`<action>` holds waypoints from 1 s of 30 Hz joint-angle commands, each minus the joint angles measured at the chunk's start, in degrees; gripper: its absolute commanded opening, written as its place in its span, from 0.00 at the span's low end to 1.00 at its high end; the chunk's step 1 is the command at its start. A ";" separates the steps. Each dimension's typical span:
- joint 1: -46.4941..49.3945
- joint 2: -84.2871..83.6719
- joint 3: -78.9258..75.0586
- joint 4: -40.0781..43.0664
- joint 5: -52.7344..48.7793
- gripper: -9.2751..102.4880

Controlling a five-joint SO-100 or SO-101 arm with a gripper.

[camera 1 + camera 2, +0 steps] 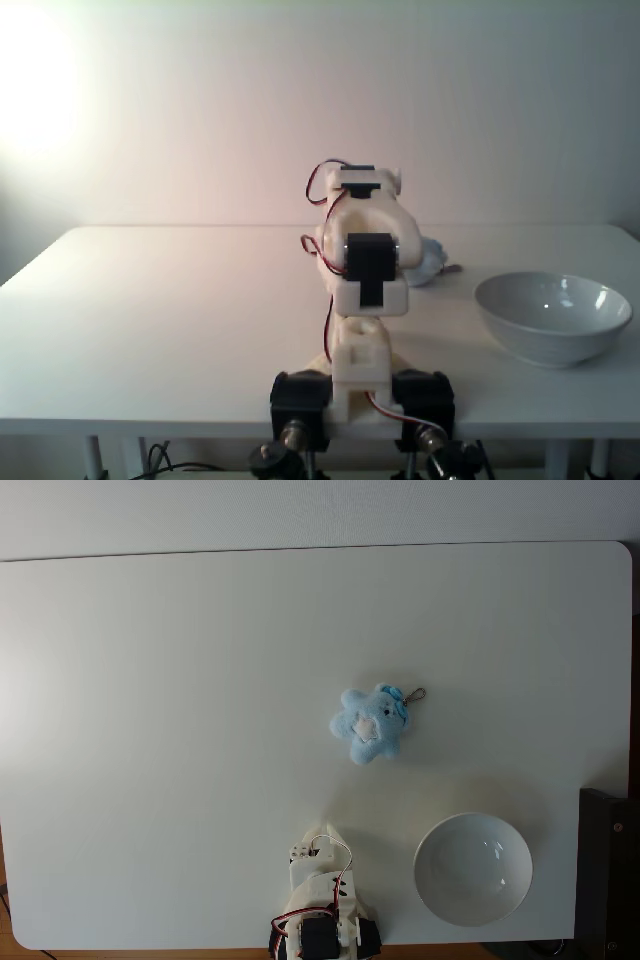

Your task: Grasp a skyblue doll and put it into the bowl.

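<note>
White table (150, 730) seen from above, folded arm (322, 905) at near edge, gripper (326, 832) tucked, jaw state cannot be told, skyblue doll (370, 723) lying mid-table with metal clasp (416, 694) at its right, white bowl (472, 868) right of arm, well apart from doll.

The sky-blue doll (369, 723) lies flat mid-worktop — star-shaped, whitish belly up; the empty white bowl (472, 868) sits upright near the front edge.

Open white table (180, 730) lies ahead of the folded gripper (327, 832); just the bowl (472, 869) sits off to its right.
</note>
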 commanded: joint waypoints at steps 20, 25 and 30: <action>0.26 16.26 -1.41 0.18 -0.26 0.09; 0.26 16.26 -1.49 0.18 -0.35 0.09; 0.26 16.26 -1.49 -0.09 0.09 0.09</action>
